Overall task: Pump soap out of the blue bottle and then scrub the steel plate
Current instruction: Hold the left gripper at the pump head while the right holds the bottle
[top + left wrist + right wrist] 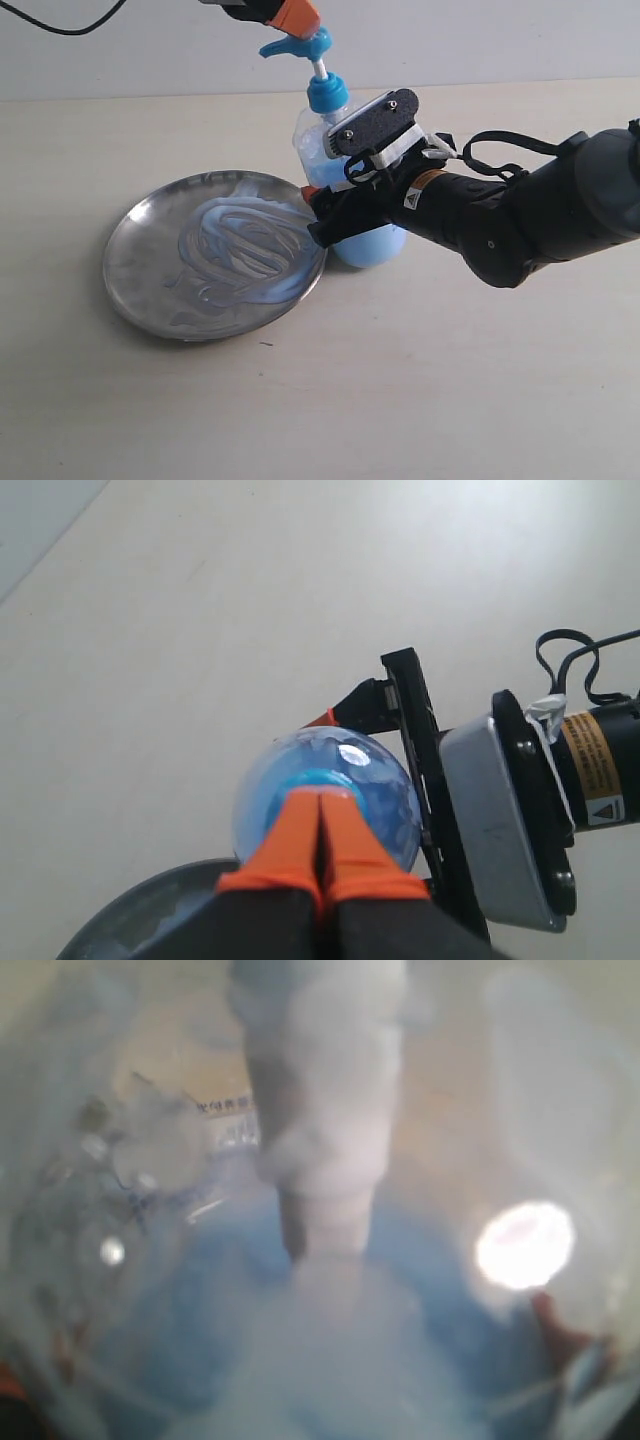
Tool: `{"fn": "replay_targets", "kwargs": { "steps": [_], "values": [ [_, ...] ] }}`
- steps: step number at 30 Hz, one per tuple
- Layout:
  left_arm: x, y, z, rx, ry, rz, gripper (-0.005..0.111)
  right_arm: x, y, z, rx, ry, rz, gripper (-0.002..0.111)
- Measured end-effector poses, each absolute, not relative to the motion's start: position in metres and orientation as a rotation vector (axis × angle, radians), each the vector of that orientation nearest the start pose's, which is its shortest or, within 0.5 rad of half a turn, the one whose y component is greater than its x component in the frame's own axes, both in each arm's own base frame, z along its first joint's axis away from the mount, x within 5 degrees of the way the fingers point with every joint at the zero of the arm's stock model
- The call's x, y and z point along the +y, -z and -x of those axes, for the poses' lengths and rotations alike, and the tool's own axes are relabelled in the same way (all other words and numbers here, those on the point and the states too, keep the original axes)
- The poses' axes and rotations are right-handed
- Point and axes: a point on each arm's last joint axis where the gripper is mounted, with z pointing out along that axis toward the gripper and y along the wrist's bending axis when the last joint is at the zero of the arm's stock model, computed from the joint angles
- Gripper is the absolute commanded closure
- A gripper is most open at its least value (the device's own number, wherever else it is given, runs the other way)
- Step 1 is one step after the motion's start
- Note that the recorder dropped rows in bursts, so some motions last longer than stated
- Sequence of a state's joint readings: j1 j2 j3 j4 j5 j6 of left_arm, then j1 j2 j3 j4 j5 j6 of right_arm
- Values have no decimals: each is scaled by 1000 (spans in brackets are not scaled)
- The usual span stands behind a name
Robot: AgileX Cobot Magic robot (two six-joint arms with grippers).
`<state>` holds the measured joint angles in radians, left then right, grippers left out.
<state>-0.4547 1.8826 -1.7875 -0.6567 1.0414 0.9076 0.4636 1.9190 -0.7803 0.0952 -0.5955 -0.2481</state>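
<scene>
Standing upright on the table (450,380), touching or just beside the right rim of the steel plate (140,262): blue bottle (372,250), clear plastic, pale blue liquid inside, with its bright blue pump head (298,44) raised on a white stem.

- Bottle label (225,1110): a line of small print, blurred, not legible.
- Yellow-and-white sticker (598,775) on the right arm's wrist: black warning triangle and fine text too small to read.
- Right gripper (318,213): jaws spread wide, clasping the bottle's body from both sides.
- Left gripper (321,840): orange fingertips pressed together, holding nothing, directly over the pump head; whether they touch it cannot be told.
- Steel plate: flat on the table, left of the bottle, its middle swirled with pale blue soap (245,245).
</scene>
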Motion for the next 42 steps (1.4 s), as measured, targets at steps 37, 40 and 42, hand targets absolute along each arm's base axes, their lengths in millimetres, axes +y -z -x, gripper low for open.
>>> {"fn": "replay_targets", "kwargs": {
  "steps": [37, 40, 42],
  "values": [
    [-229, -336, -359, 2006, 647, -1336, 107, 156, -128, -322, 1940, -133, 600, 108],
    [-228, -336, -359, 2006, 641, -1337, 107, 156, -128, -322, 1940, -133, 600, 108],
    [-228, -336, -359, 2006, 639, -1337, 107, 156, -128, -322, 1939, -133, 602, 108]
  ]
}}
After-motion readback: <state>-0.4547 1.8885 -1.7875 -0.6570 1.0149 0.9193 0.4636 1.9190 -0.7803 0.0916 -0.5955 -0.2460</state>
